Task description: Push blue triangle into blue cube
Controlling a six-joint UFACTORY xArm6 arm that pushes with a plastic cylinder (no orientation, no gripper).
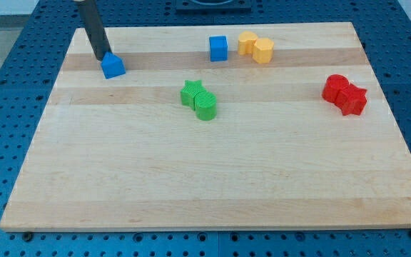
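One dark rod, my tip (103, 57) touching blue triangle (113, 66) | blue cube (218, 48) well apart | no fingers visible

Table (212, 178): pale wood, visible grain in lengthwise strips, smooth, satin-matt. Blue triangle (113, 66), blue cube (218, 48), yellow blocks (255, 47), red blocks (345, 94): plastic-looking, matt to slightly glossy. Green blocks (199, 100) showed smooth tops. Rod above my tip (103, 58): dark, matt. Surrounding surface (6, 86): blue, perforated.

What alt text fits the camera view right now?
My tip touches the blue triangle at the board's top left; the blue cube sits apart to its right, beside two yellow blocks. Green blocks lie mid-board, red blocks at right.
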